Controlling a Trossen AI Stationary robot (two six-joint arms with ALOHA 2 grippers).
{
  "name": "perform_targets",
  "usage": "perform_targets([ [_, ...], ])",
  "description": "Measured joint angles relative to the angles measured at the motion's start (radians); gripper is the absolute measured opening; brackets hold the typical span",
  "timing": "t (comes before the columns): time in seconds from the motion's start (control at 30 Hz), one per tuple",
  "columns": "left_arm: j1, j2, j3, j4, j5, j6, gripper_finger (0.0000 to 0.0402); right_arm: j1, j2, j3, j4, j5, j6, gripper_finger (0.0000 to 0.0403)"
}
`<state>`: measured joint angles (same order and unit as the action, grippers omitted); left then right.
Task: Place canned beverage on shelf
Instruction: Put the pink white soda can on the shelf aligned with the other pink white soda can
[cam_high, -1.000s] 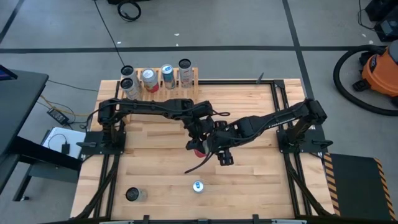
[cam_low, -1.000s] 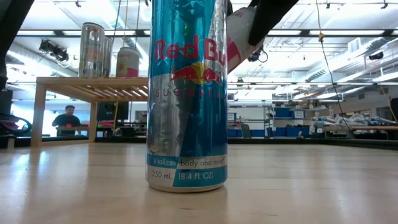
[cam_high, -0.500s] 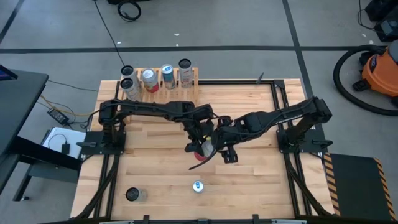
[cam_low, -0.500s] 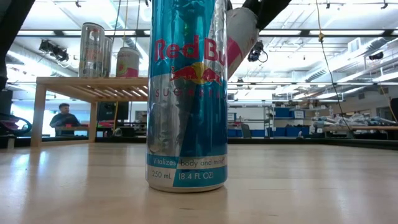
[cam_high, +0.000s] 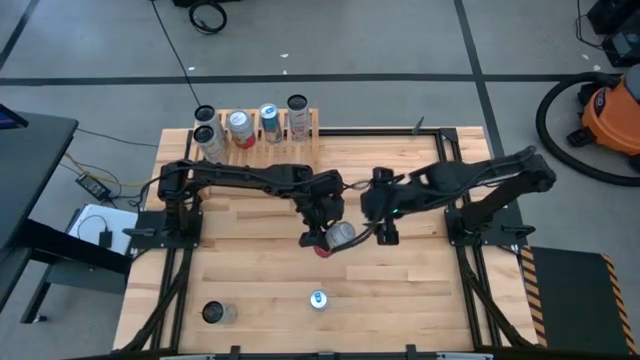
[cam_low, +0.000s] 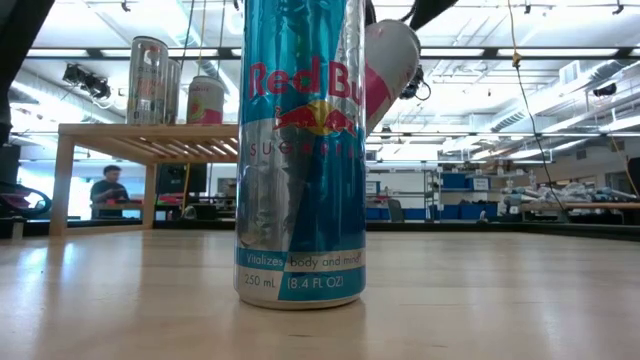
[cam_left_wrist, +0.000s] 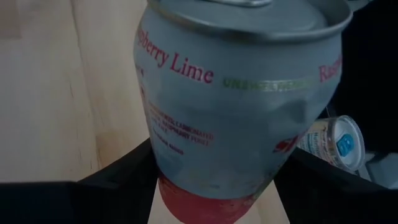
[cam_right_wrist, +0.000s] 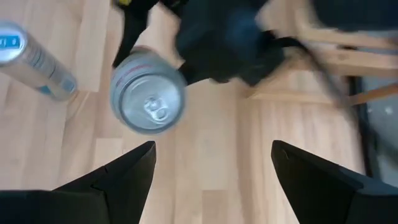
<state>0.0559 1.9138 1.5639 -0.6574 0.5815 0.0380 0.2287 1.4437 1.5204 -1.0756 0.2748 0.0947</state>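
My left gripper (cam_high: 318, 232) is shut on a grey can with a red bottom (cam_high: 338, 236), above the middle of the table. The can also shows in the low view (cam_low: 392, 58) and the right wrist view (cam_right_wrist: 148, 91). My right gripper (cam_high: 386, 234) is open and empty, just right of the can's top (cam_right_wrist: 211, 149). The pale wooden shelf (cam_high: 262, 138) stands at the table's far left edge with several cans on it; it also shows in the low view (cam_low: 150, 133). My left gripper pinches the can's lower body (cam_left_wrist: 163, 163), just above the red bottom end, between its two fingers (cam_left_wrist: 121, 180). The can is lifted clear of the table and tilted, its top (cam_right_wrist: 149, 106) toward the table's right side.
A blue and silver can (cam_high: 318, 299) stands near the table's front edge, filling the low view (cam_low: 300, 150). Another can (cam_high: 215, 313) stands at the front left. A person (cam_low: 105, 192) shows in the room behind.
My right gripper has come off the can's top end and drawn back toward the table's right edge. The can stays in my left gripper, clear of the table, and has tipped a little.
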Motion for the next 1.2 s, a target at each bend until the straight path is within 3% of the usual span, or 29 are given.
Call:
perform_targets([
  [0.23, -0.018, -0.061, 0.002, 0.007, -0.099, -0.027, 0.027, 0.0, -0.099, 0.0, -0.001, 0.056, 0.0, 0.0329],
  [0.43, -0.052, -0.101, 0.003, -0.017, -0.304, -0.031, 0.027, -0.001, -0.14, 0.0, -0.004, 0.085, -0.034, 0.0329],
  [0.77, -0.073, -0.181, 0.003, -0.012, -0.471, -0.176, 0.027, -0.001, -0.163, -0.001, -0.004, 0.129, -0.095, 0.0329],
  [0.97, -0.089, -0.253, 0.003, -0.066, -0.555, -0.245, 0.027, -0.001, -0.163, -0.001, -0.006, 0.128, -0.099, 0.0329],
  [1.2, -0.095, -0.377, 0.003, -0.186, -0.734, -0.285, 0.027, -0.001, -0.163, -0.002, -0.009, 0.124, -0.099, 0.0329],
])
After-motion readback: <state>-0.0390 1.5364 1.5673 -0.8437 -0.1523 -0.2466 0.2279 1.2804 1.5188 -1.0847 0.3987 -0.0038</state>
